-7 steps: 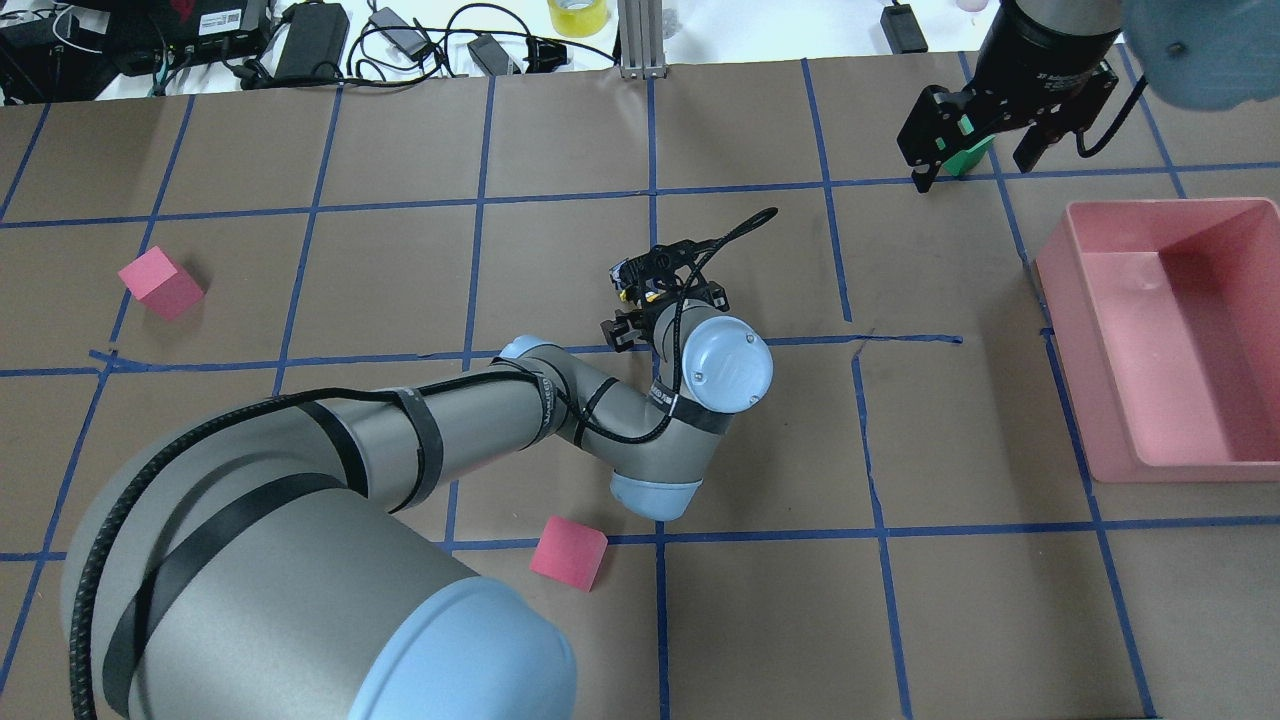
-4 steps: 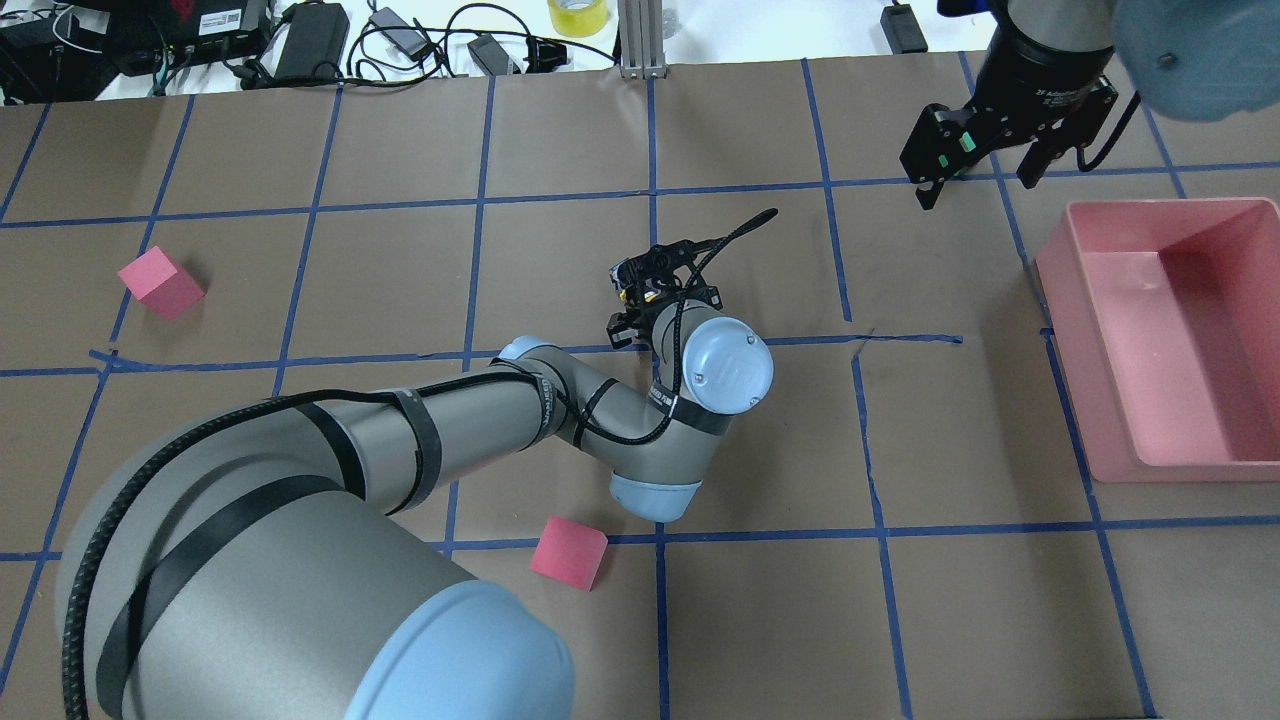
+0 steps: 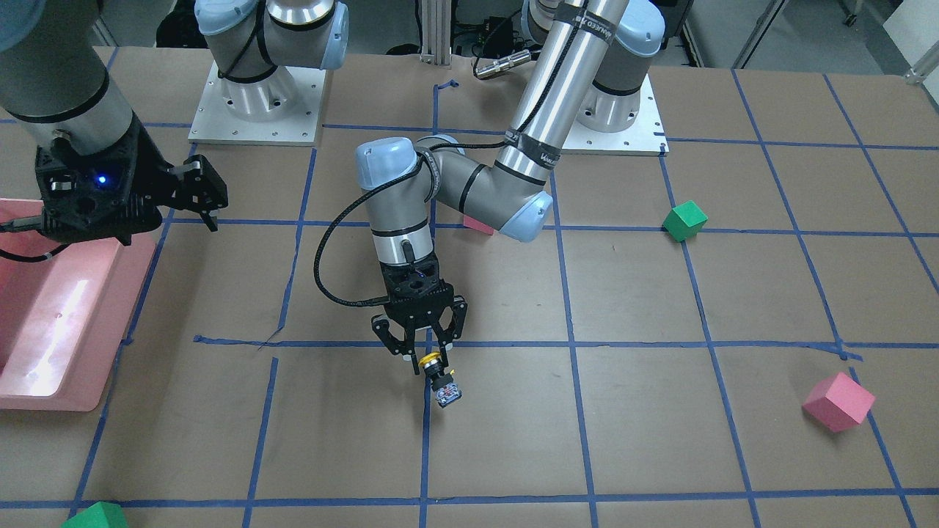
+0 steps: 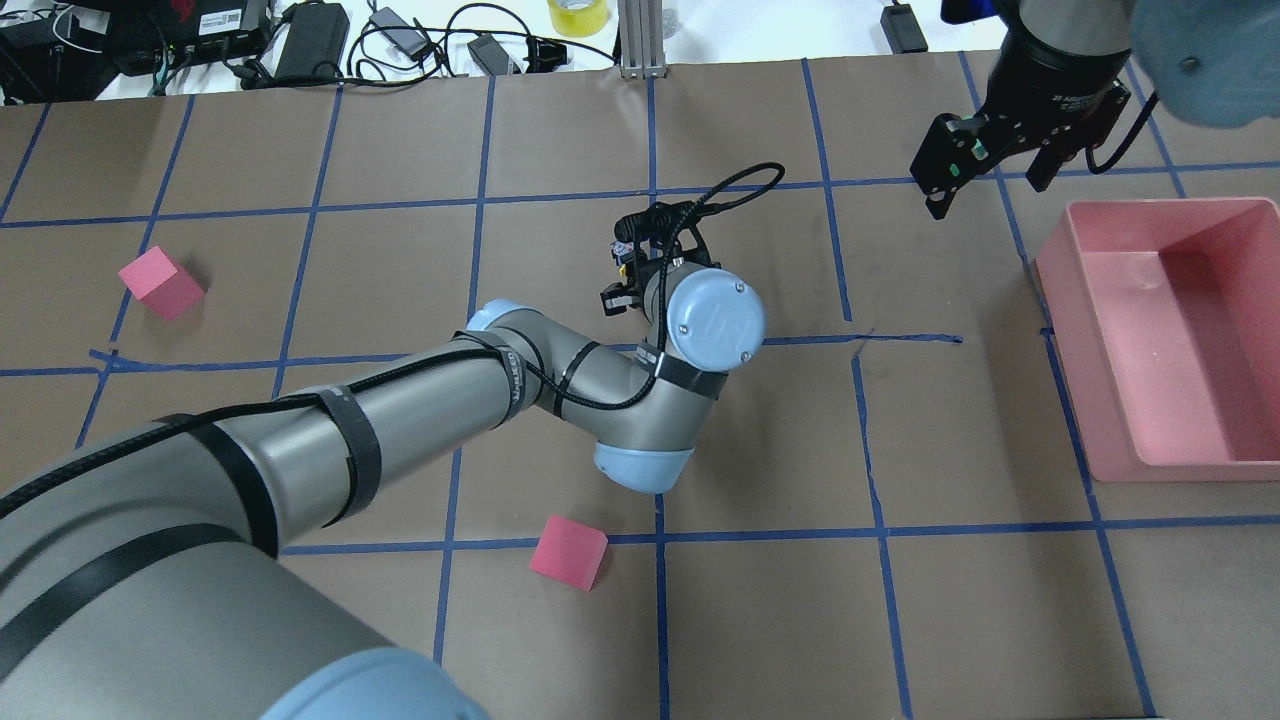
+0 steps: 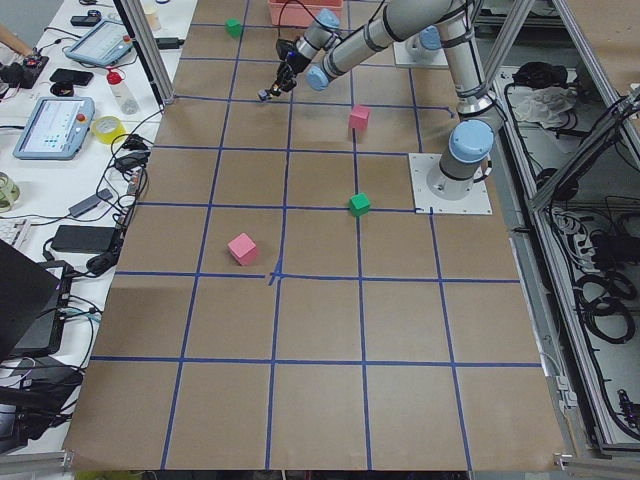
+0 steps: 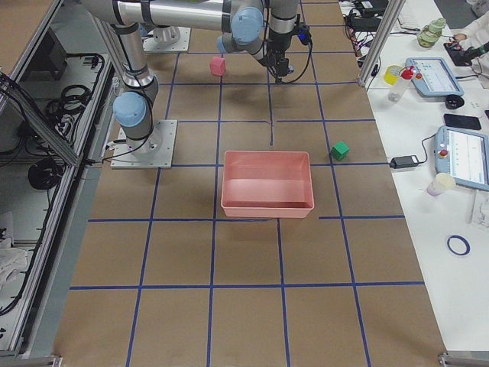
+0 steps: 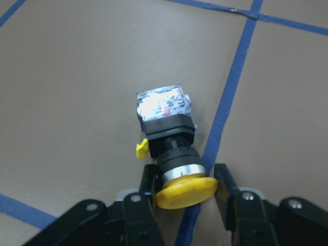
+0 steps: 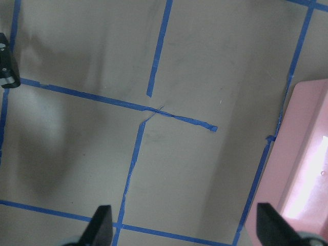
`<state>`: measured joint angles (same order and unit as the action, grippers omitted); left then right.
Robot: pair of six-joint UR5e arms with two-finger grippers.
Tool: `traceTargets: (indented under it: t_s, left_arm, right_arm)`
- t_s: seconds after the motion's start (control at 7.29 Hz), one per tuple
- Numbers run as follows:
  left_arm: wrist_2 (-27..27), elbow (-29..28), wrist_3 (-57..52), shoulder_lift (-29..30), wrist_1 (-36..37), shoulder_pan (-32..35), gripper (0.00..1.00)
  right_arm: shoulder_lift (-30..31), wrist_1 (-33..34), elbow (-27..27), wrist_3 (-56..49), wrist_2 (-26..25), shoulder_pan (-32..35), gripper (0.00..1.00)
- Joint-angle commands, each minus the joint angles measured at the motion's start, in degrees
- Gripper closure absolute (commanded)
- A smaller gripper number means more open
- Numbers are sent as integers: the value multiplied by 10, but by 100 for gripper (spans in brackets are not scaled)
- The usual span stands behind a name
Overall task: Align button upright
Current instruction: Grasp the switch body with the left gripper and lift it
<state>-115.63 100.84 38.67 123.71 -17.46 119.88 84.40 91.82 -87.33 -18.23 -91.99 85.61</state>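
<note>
The button [image 7: 171,138] has a yellow cap, a black body and a silvery labelled base. My left gripper [image 7: 184,190] is shut on its yellow cap, one finger on each side. In the front-facing view the button [image 3: 442,383] hangs tilted from the left gripper [image 3: 425,353], base pointing down and away from the robot, close to the paper. I cannot tell whether the base touches. In the overhead view the left gripper [image 4: 627,272] is mostly hidden under the wrist. My right gripper [image 4: 990,168] is open and empty at the far right; the right wrist view shows it [image 8: 187,228] over paper at the pink bin's edge.
A pink bin [image 4: 1160,462] stands at the right edge, but at the left edge in the front-facing view [image 3: 44,400]. Pink cubes lie at the left [image 4: 160,282] and near front [image 4: 568,552]. Green cubes [image 3: 684,220] [image 3: 95,517] lie apart. Cables and adapters [image 4: 310,40] line the far edge.
My left arm has raised the gripper a little, and the gripper has closed on the button. My right gripper has drifted a little nearer and right, still open.
</note>
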Motion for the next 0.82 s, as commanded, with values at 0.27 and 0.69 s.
traceTargets:
  t_s: [0.27, 0.69]
  left_arm:
    - [240, -21, 49, -100, -247, -110, 86]
    - [480, -22, 71, -80, -359, -170, 86]
  right_arm:
    - [-2, 5, -9, -2, 2, 0, 0]
    - [-2, 8, -13, -2, 5, 0, 0]
